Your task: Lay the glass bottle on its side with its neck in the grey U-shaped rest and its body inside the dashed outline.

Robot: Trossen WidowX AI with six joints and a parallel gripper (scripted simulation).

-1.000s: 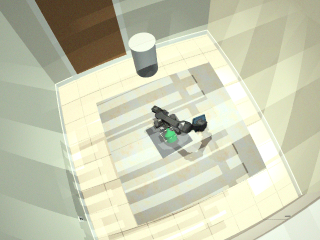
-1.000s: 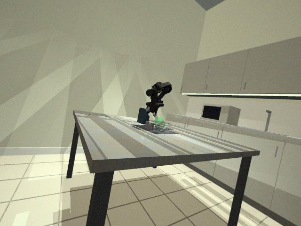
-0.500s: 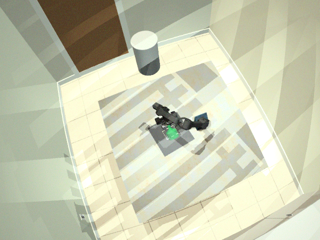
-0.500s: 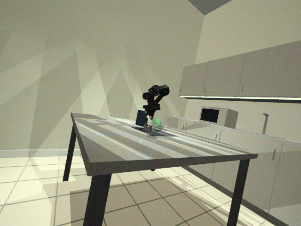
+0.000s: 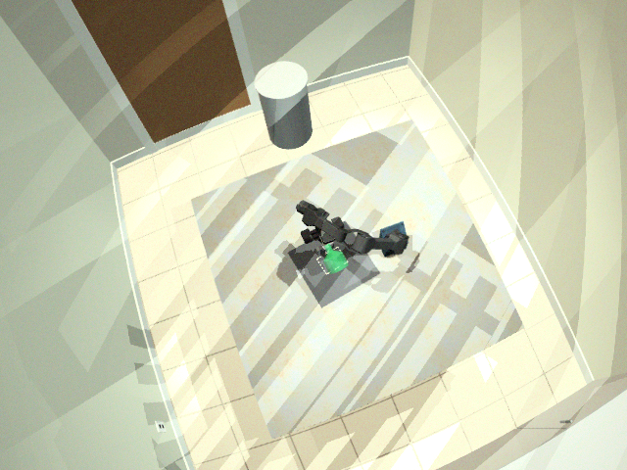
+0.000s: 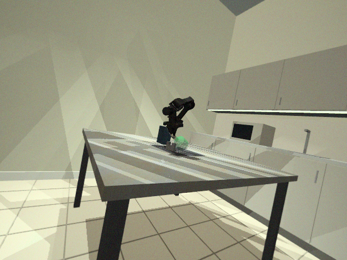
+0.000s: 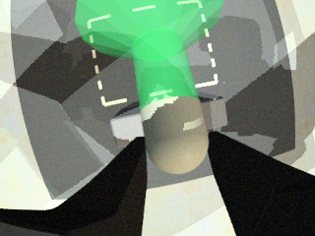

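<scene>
glass bottle (image 5: 334,260) (image 6: 181,142) (image 7: 159,74): translucent green, faceted body, round neck, smooth tan rounded cap; seen above the dark mat, contact not discernible.
gripper (image 6: 172,135) (image 7: 176,142): black, tapered fingers; closed around the capped neck end, which is held between them.
u-shaped rest (image 6: 171,146) (image 7: 218,115): grey, blocky, partly hidden behind the neck.
dashed outline (image 5: 320,265) (image 7: 100,78): white, angular, partly overlapped by the bottle.
mat (image 5: 323,296) (image 6: 194,153) (image 7: 36,147): dark grey, flat, under rest and outline.
</scene>
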